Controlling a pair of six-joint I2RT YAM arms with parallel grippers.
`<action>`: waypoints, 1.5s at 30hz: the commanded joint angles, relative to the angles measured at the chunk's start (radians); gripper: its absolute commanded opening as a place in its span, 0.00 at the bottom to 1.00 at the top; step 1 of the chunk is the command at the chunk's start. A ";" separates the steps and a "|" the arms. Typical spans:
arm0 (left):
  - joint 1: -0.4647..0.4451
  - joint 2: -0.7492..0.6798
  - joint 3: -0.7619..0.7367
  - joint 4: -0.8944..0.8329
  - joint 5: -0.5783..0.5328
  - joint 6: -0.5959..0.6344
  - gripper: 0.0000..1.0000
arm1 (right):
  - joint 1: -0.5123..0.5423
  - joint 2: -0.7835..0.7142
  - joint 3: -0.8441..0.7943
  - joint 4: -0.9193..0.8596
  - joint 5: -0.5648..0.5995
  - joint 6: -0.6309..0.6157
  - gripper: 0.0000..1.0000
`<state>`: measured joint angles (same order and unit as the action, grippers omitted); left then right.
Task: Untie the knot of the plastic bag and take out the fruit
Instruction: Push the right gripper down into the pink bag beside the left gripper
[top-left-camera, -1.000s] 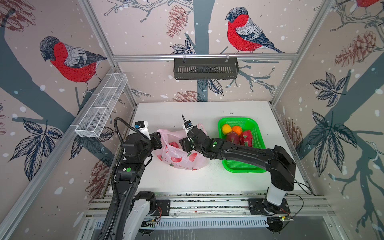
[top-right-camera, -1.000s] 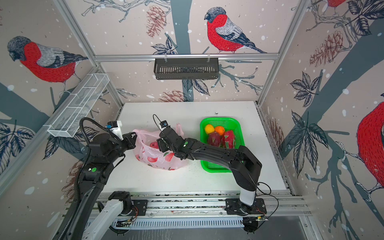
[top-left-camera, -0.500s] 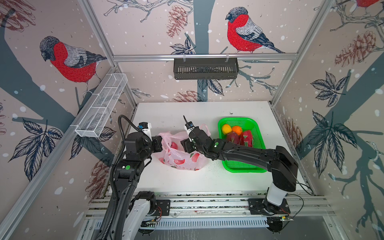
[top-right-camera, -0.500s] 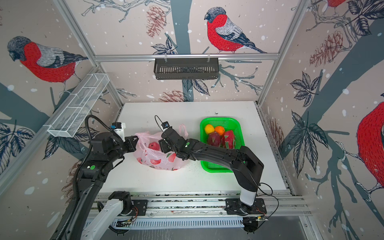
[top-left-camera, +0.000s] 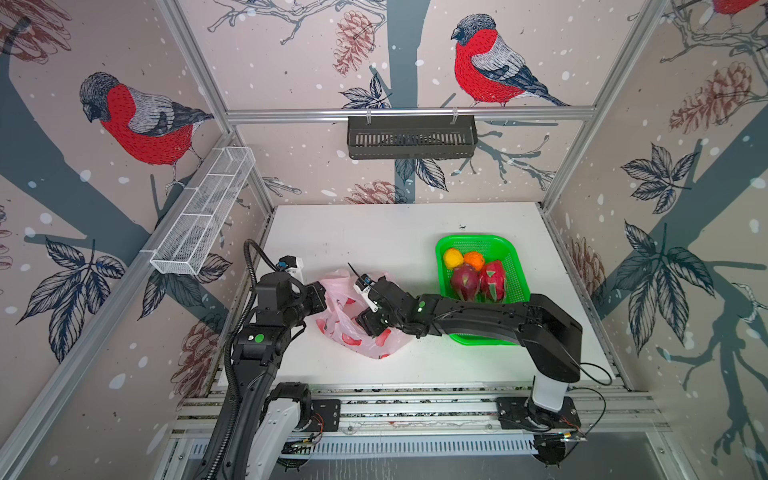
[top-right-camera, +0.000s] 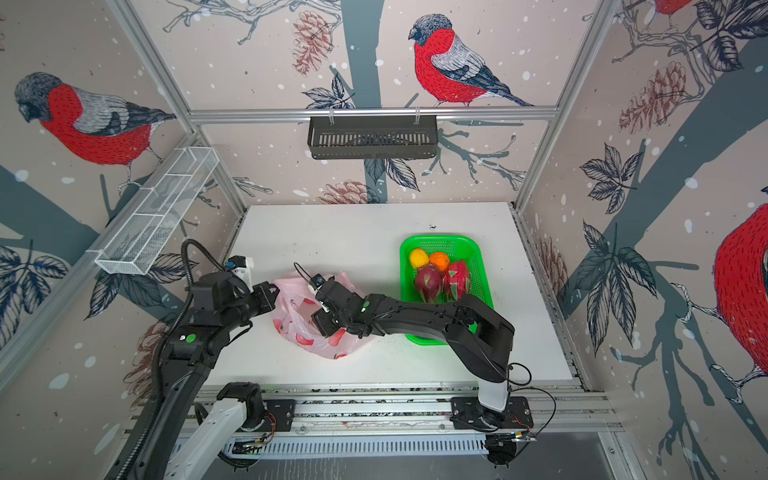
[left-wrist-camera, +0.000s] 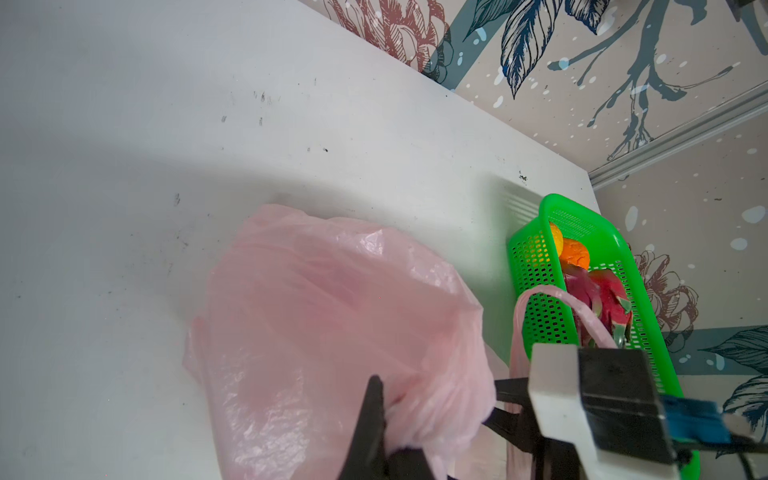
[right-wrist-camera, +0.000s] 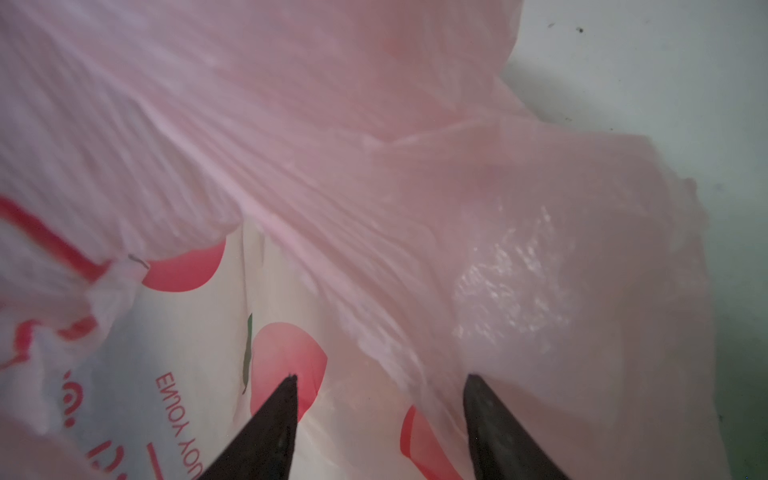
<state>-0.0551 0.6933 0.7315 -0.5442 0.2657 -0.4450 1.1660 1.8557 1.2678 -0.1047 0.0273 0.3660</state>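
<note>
Left claw (top-left-camera: 323, 296): jaws pressed together, pinching a bunched edge of the plastic bag (top-left-camera: 374, 347). Right claw (right-wrist-camera: 381, 378): jaws spread, tips low against the bag's pink film, gripping nothing. The bag lies on the table (top-left-camera: 374, 232) between the two claws. Fruit (top-left-camera: 464, 282) observed: four pieces in the green basket (top-left-camera: 478, 240), which stands behind the right claw's wrist, on the side away from the left claw
</note>
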 joint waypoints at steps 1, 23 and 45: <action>0.004 -0.014 0.006 -0.046 -0.042 -0.029 0.00 | 0.025 0.021 0.005 -0.019 0.026 0.010 0.64; 0.004 -0.129 -0.014 -0.106 0.029 -0.060 0.00 | 0.011 0.018 0.069 0.068 0.358 0.232 0.72; 0.004 -0.092 -0.001 0.077 0.029 -0.144 0.00 | 0.035 -0.024 0.070 0.033 0.060 0.194 0.48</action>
<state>-0.0551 0.5972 0.7204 -0.5343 0.2913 -0.5728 1.1931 1.8469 1.3384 -0.0746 0.1127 0.5682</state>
